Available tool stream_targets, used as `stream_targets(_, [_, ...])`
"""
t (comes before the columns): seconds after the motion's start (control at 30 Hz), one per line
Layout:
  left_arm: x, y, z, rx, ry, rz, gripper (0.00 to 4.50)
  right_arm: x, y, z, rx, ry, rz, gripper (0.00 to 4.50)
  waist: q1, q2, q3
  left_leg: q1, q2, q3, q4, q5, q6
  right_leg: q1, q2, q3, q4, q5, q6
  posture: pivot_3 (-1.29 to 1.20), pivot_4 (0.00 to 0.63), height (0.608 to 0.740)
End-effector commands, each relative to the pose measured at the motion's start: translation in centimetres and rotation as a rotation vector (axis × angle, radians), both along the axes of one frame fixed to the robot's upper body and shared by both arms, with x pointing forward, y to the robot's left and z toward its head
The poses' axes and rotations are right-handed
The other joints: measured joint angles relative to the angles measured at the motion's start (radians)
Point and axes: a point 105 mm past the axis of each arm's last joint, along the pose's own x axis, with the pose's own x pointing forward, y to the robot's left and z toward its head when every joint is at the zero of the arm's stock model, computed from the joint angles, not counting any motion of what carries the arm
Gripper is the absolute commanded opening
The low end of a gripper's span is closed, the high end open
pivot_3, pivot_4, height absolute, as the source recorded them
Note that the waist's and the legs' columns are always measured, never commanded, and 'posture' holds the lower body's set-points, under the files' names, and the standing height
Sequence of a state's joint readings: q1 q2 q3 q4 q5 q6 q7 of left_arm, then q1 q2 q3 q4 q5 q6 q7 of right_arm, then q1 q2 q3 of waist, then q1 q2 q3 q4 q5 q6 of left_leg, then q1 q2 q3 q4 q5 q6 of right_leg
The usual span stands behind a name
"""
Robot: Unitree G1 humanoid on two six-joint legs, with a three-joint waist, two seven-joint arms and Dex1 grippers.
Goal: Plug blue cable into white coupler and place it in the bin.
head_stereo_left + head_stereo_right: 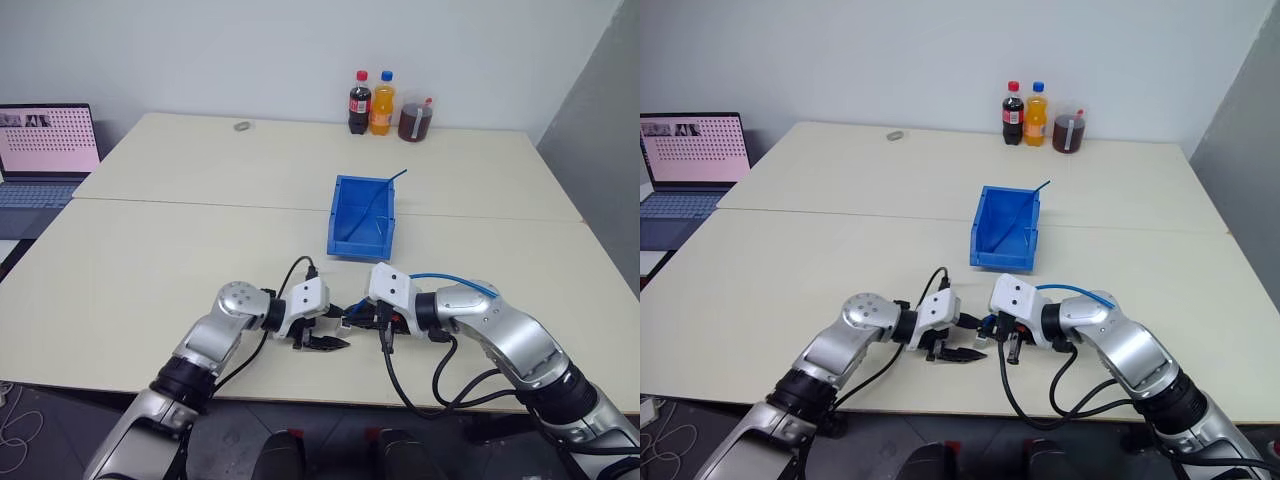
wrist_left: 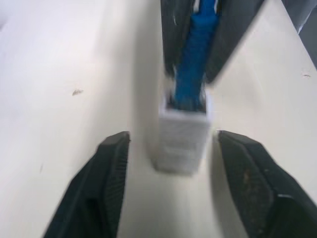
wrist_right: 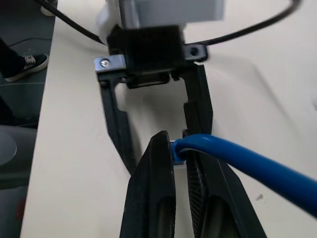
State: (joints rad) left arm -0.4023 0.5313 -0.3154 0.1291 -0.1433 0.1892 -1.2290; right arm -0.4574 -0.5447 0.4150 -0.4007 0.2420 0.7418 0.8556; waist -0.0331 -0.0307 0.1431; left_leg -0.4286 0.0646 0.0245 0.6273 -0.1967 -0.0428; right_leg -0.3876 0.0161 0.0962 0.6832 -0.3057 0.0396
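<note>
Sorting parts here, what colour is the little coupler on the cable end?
White; the white coupler shows best in the left wrist view.

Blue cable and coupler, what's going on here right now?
The right gripper is shut on the blue cable near its plug end. That end sits in the white coupler, which hangs off it between the open fingers of the left gripper, untouched by either. Both grippers meet over the near edge of the table. The bin stands farther back with another thin blue cable in it.
</note>
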Motion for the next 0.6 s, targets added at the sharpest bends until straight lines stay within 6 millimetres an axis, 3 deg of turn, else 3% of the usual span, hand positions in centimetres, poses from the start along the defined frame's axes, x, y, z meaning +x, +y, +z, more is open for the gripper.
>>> stream_targets(0.03, [0.7, 0.7, 3.7, -0.108, -0.098, 0.096, 3.99, 0.1, -0.4, 3.6, 0.089, -0.077, -0.016, 0.05, 0.001, 0.0, 0.002, -0.002, 0.0, -0.001, 0.0, 0.0, 0.0, -0.002, 0.0, -0.001, 0.0, 0.0, 0.0, 0.0, 0.15, 0.74])
stream_targets(0.13, [2.0, 2.0, 5.8, -0.142, -0.193, 0.241, 4.5, 0.9, -1.9, 6.1, 0.148, -0.094, -0.064, 0.05, 0.002, 0.0, 0.006, -0.004, 0.0, -0.001, 0.001, 0.0, 0.0, -0.002, 0.0, -0.001, 0.0, 0.0, 0.0, 0.0, 0.15, 0.74])
stream_targets(0.3, [4.7, 2.9, 8.8, -0.157, -0.339, 0.489, 4.5, 4.7, -4.1, 10.6, 0.294, -0.128, -0.214, 0.05, 0.002, 0.0, 0.008, -0.003, -0.001, -0.001, 0.001, 0.0, 0.0, -0.001, 0.0, -0.001, -0.001, 0.001, 0.003, 0.0, 0.15, 0.74])
stream_targets(0.47, [6.1, 2.6, 10.3, -0.173, -0.388, 0.581, 4.5, 10.2, -3.9, 12.5, 0.373, -0.133, -0.338, 0.05, -0.003, 0.0, 0.01, -0.003, -0.001, 0.0, 0.001, 0.0, 0.0, -0.002, 0.0, 0.0, -0.001, 0.002, 0.002, 0.0, 0.15, 0.74])
stream_targets(0.6, [6.5, 1.9, 10.9, -0.182, -0.406, 0.579, 4.5, 13.8, -3.3, 11.9, 0.357, -0.083, -0.405, 0.05, -0.005, 0.001, 0.011, -0.003, -0.001, 0.001, 0.0, 0.0, 0.0, -0.003, 0.0, 0.001, -0.001, 0.002, 0.002, 0.0, 0.15, 0.74])
